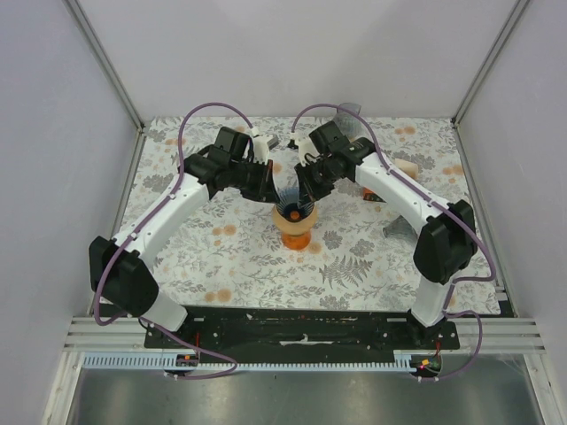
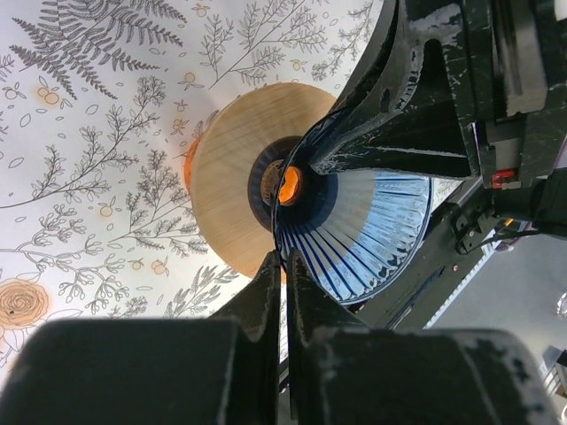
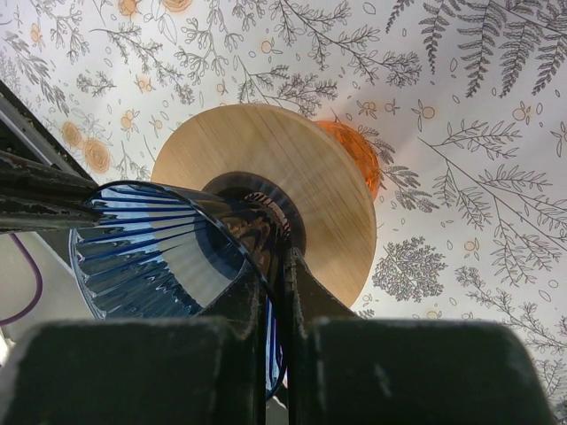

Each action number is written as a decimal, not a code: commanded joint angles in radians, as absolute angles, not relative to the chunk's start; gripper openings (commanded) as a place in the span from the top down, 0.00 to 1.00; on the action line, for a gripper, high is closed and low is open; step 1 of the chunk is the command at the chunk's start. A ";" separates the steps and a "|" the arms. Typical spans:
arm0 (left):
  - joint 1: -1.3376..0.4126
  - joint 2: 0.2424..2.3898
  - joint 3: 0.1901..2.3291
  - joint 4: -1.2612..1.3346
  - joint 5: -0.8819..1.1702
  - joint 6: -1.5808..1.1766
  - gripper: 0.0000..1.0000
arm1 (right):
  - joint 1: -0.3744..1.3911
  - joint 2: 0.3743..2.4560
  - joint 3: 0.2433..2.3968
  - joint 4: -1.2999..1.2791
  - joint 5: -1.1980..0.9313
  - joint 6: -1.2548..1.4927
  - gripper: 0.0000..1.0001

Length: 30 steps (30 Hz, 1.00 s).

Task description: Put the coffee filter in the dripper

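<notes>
The dripper (image 1: 295, 202) is a blue ribbed glass cone with a round wooden collar (image 2: 226, 190), and it stands on an orange cup (image 1: 297, 232) at mid-table. Orange shows through its bottom hole, and I see no paper inside. My left gripper (image 2: 285, 258) is shut on the dripper's left rim (image 2: 354, 266). From the other side, my right gripper (image 3: 282, 252) pinches the rim (image 3: 159, 190). Both grippers (image 1: 273, 189) (image 1: 306, 186) meet over the cone. A pale beige thing that looks like the coffee filter (image 1: 404, 168) lies on the table behind the right arm.
A small grey object (image 1: 395, 230) sits on the floral cloth by the right arm's elbow. Another grey piece (image 1: 351, 109) lies at the back edge. White walls close in the table on three sides.
</notes>
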<state>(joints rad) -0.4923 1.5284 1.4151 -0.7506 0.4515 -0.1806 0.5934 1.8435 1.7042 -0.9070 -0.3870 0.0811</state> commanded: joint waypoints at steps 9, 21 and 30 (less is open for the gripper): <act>-0.531 1.604 1.299 -0.739 0.417 -0.152 0.98 | 0.597 1.815 1.516 -0.724 -0.362 0.090 1.00; -0.517 1.669 1.195 -0.770 0.333 -0.060 0.98 | 0.601 1.793 1.450 -0.675 -0.321 0.115 1.00; -0.518 1.649 1.359 -0.818 0.380 -0.055 0.98 | 0.603 1.775 1.561 -0.721 -0.365 0.100 0.94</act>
<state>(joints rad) -0.4973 1.5524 1.3586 -0.6250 0.4652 -0.1501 0.5758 1.7458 1.5227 -0.7265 -0.3454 0.1883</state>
